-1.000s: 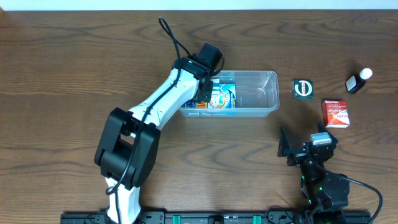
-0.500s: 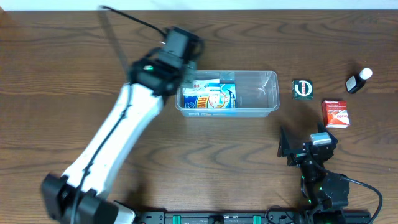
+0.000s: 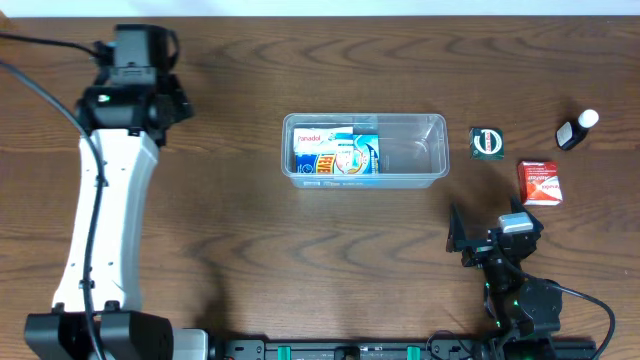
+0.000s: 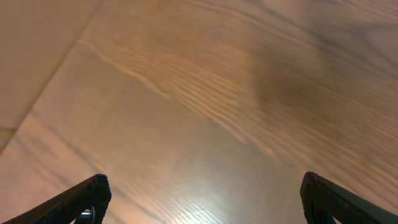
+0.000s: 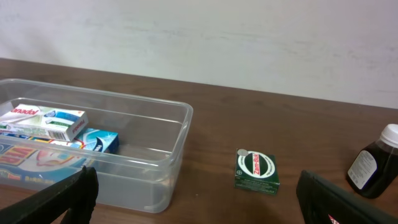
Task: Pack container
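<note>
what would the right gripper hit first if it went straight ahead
Likely the small green box, just right of centre ahead of the open right gripper. The container has its end corner close on the left, which could be grazed first; depth is unclear.

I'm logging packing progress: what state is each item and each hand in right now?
container: upright, lidless, boxes in its left half.
boxes: lying inside container.
green box: outside container, unpacked.
red box: outside container, unpacked.
bottle: upright, capped, unpacked.
left hand: open, empty.
right hand: open, empty.
</note>
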`<state>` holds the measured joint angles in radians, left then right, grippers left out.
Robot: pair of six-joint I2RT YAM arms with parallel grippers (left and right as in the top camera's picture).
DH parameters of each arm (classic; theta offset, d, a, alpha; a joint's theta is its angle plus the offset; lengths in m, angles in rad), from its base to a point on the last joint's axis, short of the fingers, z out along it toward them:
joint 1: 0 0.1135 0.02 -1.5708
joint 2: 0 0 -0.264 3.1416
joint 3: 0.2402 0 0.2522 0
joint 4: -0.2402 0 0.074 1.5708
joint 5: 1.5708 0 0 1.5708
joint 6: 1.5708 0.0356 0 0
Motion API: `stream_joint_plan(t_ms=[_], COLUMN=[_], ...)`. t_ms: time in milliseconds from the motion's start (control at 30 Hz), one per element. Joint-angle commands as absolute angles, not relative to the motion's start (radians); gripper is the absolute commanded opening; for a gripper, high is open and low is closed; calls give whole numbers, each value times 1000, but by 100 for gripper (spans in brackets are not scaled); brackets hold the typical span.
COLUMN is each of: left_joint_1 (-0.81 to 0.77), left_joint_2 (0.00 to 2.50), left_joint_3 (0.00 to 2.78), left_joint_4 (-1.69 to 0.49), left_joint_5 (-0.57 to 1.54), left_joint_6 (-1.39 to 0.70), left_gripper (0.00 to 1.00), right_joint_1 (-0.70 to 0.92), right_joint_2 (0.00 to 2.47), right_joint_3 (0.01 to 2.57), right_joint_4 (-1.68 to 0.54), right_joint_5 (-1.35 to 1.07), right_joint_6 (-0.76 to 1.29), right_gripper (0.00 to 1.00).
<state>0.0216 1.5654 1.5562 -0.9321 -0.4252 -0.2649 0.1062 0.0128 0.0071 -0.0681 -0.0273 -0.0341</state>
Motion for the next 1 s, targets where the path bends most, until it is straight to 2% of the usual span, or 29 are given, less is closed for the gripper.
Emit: stream_joint_plan(t_ms=[0,333,500,600,733,967], left_joint_1=[60,75,75,75,75,75], left_joint_2=[1562,1562,1562,1562,1562,1562], left_joint_3=[1563,1563,1563,1563,1564,1563], left_joint_4=[-935,-935,-935,-935,-935,-935], left_joint_5=[-450,-450,-450,-450,-450,-450], left_joint_6=[-263,-263,-263,-263,-263,-263], left_gripper=[98,98,98,98,98,98], right_joint_1=[104,104,104,101,69,-47], right_joint_2=[9,9,9,28,132,519], right_joint_3=[6,6,32,125,311,690], right_joint_4=[-72,-15,86,0,-191,-483], right_joint_5=[-31,-1,-128,-107,-29,-9], right_joint_6=[-39,-69,-68,-76,-221,-188], right_gripper=[99,99,99,99,99,99])
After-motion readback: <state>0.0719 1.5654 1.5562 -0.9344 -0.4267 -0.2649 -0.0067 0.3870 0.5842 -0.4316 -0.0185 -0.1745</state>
